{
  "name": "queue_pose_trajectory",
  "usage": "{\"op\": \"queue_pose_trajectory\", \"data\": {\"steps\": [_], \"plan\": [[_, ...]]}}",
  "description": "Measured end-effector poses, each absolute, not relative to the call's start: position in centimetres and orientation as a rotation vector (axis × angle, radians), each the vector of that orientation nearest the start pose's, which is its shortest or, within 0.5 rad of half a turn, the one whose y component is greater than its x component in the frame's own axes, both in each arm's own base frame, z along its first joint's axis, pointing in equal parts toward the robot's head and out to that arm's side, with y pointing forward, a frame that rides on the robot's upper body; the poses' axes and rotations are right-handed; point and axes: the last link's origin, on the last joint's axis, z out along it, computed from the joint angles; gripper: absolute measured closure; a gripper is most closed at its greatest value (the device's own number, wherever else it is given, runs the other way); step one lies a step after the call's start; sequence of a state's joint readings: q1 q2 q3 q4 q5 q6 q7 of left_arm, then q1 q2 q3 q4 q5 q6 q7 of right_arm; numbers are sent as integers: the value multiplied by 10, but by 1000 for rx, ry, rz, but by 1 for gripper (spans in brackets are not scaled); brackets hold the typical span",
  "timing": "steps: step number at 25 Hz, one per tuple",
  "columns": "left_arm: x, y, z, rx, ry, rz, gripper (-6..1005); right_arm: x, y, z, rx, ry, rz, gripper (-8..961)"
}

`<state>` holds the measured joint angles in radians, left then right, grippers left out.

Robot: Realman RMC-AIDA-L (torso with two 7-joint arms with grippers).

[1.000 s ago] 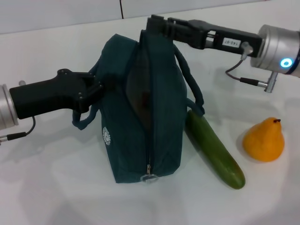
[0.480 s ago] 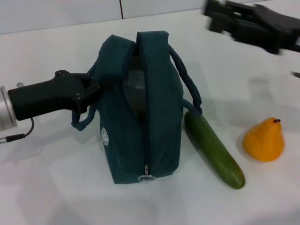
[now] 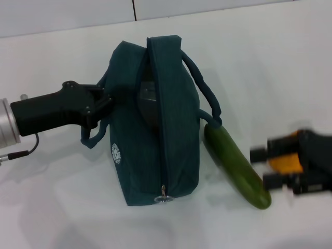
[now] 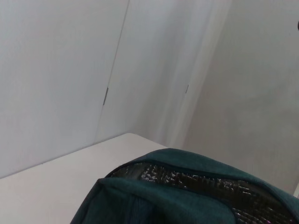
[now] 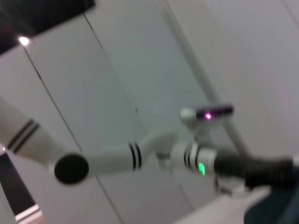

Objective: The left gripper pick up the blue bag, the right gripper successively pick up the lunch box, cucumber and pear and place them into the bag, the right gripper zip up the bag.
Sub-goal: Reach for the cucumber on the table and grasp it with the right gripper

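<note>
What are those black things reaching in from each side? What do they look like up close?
They are the robot's two arms. The left gripper is a matte black claw with bolted linkages, on a black arm ending in a silver cuff with a thin dark cable. The right gripper is black too, but blurred here, so its details cannot be made out.

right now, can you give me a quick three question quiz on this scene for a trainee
1. True or false: the cucumber is already inside the blue bag.
2. Which gripper is at the bag's handle? A) left gripper B) right gripper
3. Fill in: the right gripper sits in front of the ____, beside the cucumber's near end.

Key
1. False; it lies on the table against the bag's side.
2. A
3. pear
</note>
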<state>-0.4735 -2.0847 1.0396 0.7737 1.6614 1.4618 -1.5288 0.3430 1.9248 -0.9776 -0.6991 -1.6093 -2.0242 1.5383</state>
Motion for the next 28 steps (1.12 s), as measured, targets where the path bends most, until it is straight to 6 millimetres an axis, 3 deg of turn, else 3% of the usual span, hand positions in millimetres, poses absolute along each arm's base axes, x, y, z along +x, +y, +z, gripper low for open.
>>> {"op": "queue_pose_trajectory", "data": {"steps": [6, 12, 16, 28], "plan": [[-218, 337, -12, -2736, -619, -854, 953, 282, 233, 50, -3107, 845, 952, 439], [-220, 334, -14, -2741, -626, -856, 953, 308, 210, 60, -3073, 937, 958, 443], [-220, 333, -14, -2743, -628, -857, 953, 324, 199, 59, -3046, 1039, 873, 442], [-220, 334, -15, -2741, -626, -861, 952, 347, 209, 57, -2867, 1120, 738, 446]]}}
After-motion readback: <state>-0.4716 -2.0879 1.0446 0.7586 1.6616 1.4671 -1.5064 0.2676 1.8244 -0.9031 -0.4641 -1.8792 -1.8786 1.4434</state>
